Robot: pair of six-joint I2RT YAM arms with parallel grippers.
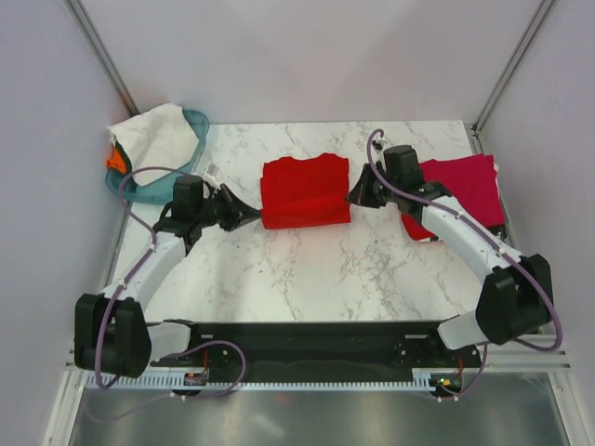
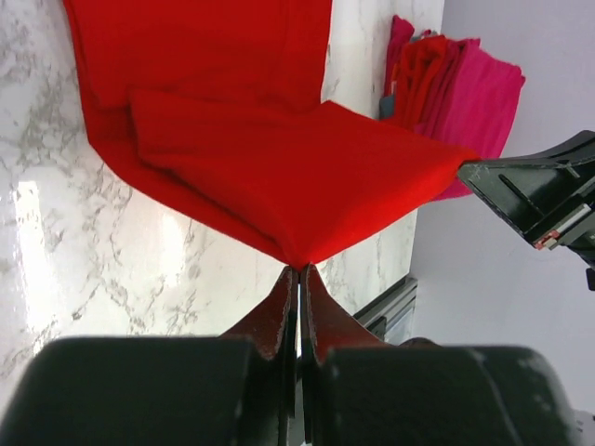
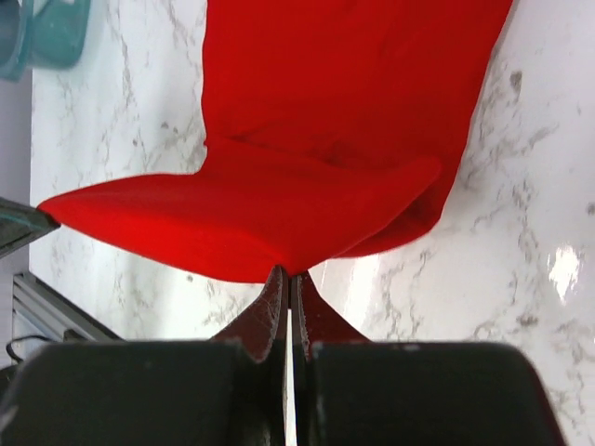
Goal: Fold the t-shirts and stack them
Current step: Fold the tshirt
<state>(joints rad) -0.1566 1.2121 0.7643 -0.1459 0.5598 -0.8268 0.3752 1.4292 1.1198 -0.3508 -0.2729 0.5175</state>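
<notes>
A bright red t-shirt [image 1: 303, 190], partly folded, lies at the table's middle back. My left gripper [image 1: 253, 216] is shut on its near left corner, and my right gripper [image 1: 353, 197] is shut on its right edge. Both lift a fold of the shirt off the table, as the left wrist view [image 2: 279, 177] and the right wrist view [image 3: 307, 214] show. A crimson-pink t-shirt [image 1: 465, 186] lies folded at the right, under my right arm. A white t-shirt [image 1: 156, 137] lies in the teal basket [image 1: 186, 167] at the back left.
An orange item [image 1: 115, 160] shows at the basket's left side. The marble table [image 1: 307, 279] has a black rail along its near edge. Metal frame posts stand at both back corners, with grey walls on each side.
</notes>
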